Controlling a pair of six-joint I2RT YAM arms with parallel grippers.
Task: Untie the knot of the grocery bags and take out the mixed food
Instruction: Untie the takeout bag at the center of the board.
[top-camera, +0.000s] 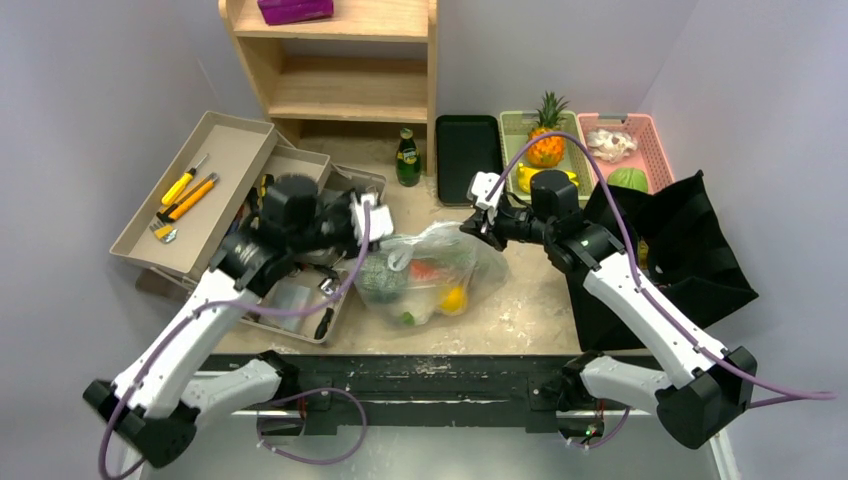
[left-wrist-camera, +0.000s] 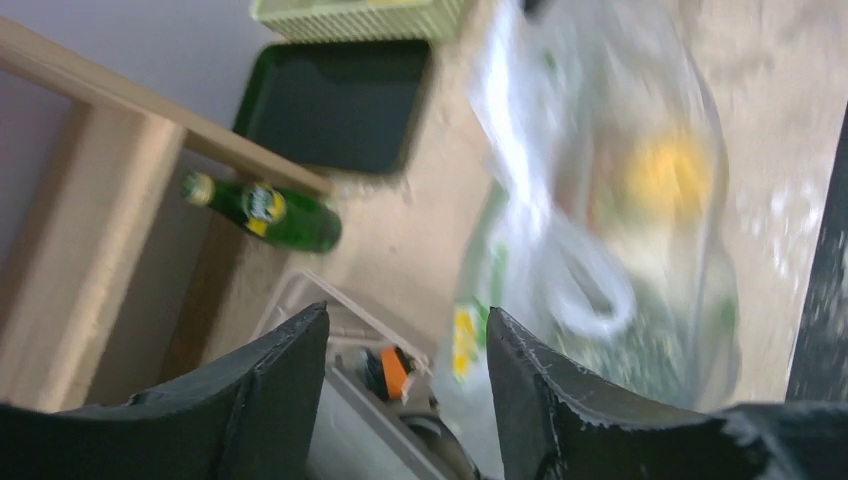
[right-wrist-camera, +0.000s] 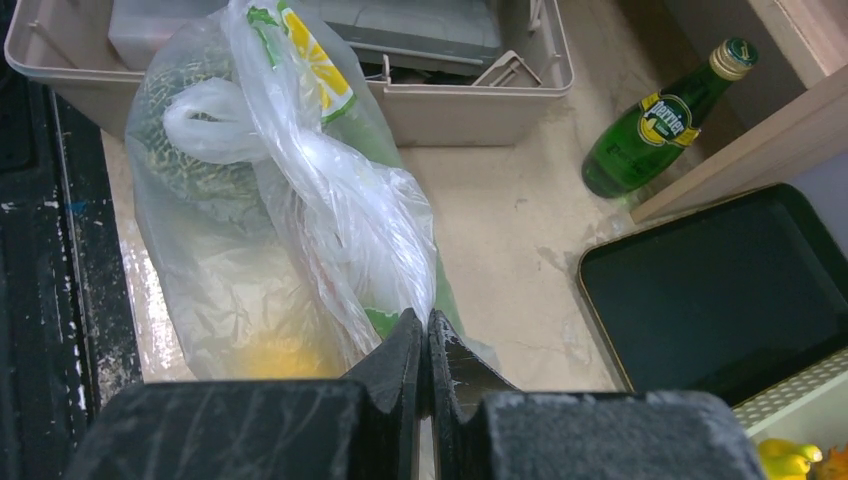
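The clear plastic bag (top-camera: 430, 275) lies mid-desk between the arms. The right gripper (right-wrist-camera: 427, 325) is pressed together, pinching the bag's film on its right side. The left gripper (left-wrist-camera: 407, 318), spread and empty, faces the knot (right-wrist-camera: 205, 120) and is nearer to it.

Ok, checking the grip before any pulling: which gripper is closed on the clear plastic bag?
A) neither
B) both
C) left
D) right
D: the right gripper is shut on a fold of the plastic bag, while the left gripper stands open with nothing in it.
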